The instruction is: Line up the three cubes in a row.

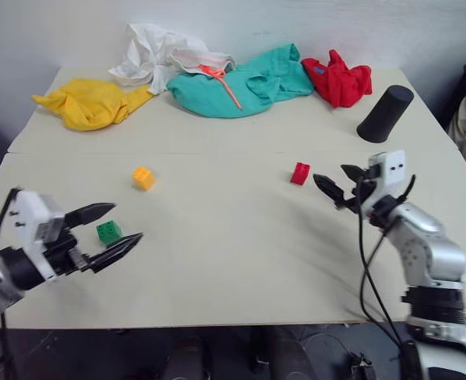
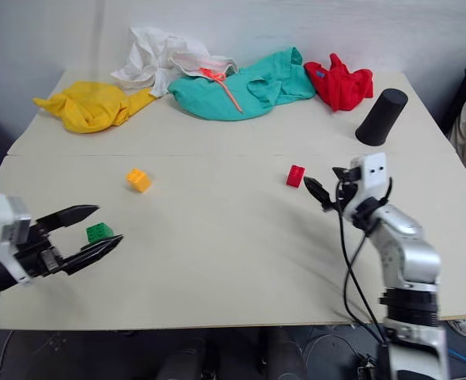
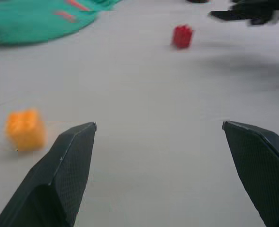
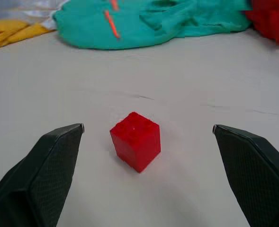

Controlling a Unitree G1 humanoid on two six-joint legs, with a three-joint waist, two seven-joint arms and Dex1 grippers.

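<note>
Black-fingered left hand (image 1: 112, 227) and right hand (image 1: 337, 181) both spread wide, empty, touching nothing.

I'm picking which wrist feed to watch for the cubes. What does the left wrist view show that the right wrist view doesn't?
Left wrist view: the orange-yellow cube beside the open left claw, and the right claw far off. Right wrist view: the yellow cloth and red cloth. Both: the red cube, which lies ahead of the right claw's open fingers, the teal cloth and the table.
</note>
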